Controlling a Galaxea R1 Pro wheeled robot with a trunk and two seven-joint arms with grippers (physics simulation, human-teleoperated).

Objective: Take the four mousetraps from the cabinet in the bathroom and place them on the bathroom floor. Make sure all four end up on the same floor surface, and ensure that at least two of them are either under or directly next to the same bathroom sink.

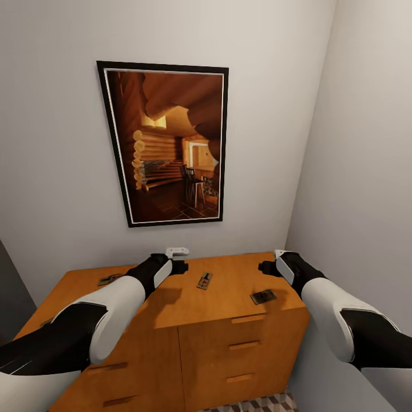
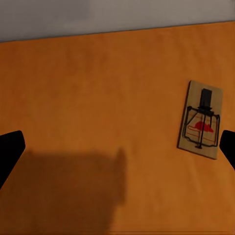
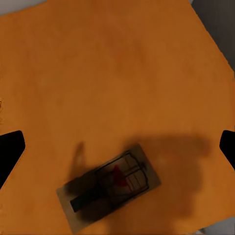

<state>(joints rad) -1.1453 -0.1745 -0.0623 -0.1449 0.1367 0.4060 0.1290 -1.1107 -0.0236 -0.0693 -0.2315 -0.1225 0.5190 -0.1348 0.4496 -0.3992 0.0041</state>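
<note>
1. Mousetraps are lying flat on the cabinet top: I am seeing one near the middle, one toward the right front edge, and one at the left, partly behind my left forearm.
2. I am holding the left tool above the cabinet top, close to the back wall, with the middle mousetrap just to its right. In the left wrist view its dark fingertips are sitting at opposite edges of the picture, spread wide, with mostly bare orange wood between them; that mousetrap is showing between the two, close to the right-hand fingertip.
3. I am holding the right tool over the right end of the cabinet top. In the right wrist view its fingertips are likewise spread wide and gripping nothing, and the mousetrap below is lying in the arm's shadow, near the cabinet's front edge.
4. I am seeing a framed picture of a log-cabin interior hanging on the wall above the cabinet.
5. I am catching a strip of the patterned bathroom floor at the foot of the cabinet.
</note>
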